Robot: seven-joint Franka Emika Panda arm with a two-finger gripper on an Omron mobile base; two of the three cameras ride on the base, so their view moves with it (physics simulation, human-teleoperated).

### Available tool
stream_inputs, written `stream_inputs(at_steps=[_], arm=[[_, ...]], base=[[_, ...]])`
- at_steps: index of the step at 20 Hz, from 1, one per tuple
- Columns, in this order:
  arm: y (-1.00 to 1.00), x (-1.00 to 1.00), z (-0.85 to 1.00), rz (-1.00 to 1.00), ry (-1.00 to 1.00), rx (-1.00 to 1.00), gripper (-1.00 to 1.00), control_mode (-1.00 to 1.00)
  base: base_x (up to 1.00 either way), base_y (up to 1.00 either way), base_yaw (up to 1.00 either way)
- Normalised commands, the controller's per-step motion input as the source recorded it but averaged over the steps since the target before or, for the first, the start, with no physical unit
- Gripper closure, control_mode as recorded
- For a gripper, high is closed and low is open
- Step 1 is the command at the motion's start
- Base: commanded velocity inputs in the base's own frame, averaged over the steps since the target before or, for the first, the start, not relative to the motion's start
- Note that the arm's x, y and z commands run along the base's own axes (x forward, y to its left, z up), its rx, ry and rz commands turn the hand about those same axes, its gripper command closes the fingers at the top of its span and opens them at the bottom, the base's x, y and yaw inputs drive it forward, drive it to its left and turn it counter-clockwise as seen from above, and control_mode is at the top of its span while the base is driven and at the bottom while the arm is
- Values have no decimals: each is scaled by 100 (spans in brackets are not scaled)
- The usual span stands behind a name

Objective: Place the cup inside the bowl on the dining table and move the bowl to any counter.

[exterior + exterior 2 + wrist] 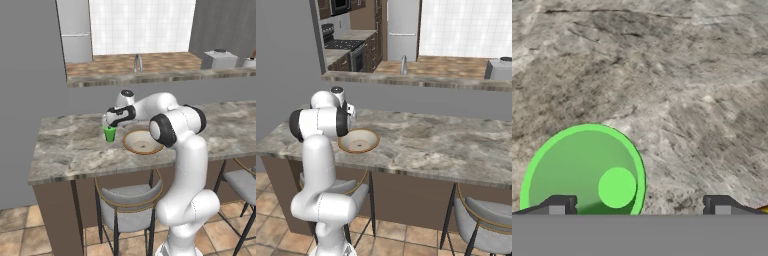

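Hand view looks into the cup (582, 172) (upright on the dining table (677, 85)), claw (639, 206) spread.

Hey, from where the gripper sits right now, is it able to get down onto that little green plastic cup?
Probably yes. The open gripper hovers above the upright small green plastic cup, nothing between them. The cup sits off-centre under one fingertip, so a small sideways shift seems needed first.

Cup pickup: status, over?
Tool open, above the cup, off-centre: cup sits under one fingertip, not between them. Cup upright on the dining table, beside the bowl, not in it. Nothing in the way.
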Motion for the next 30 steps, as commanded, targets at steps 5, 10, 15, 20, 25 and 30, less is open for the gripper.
stream_inputs(at_steps=[5,10,15,20,25,30], arm=[[3,10,-6,-3,0,0,-100,-100],[3,11,-5,-3,0,0,-100,-100],[3,11,-7,-3,0,0,-100,-100],[1,4,-9,-3,0,0,-100,-100],[0,0,-12,-2,0,0,-100,-100],[1,0,-10,-1,0,0,-100,-100]], base=[[0,0,0],[0,0,0],[0,0,0],[0,0,0],[0,0,0],[0,0,0]])
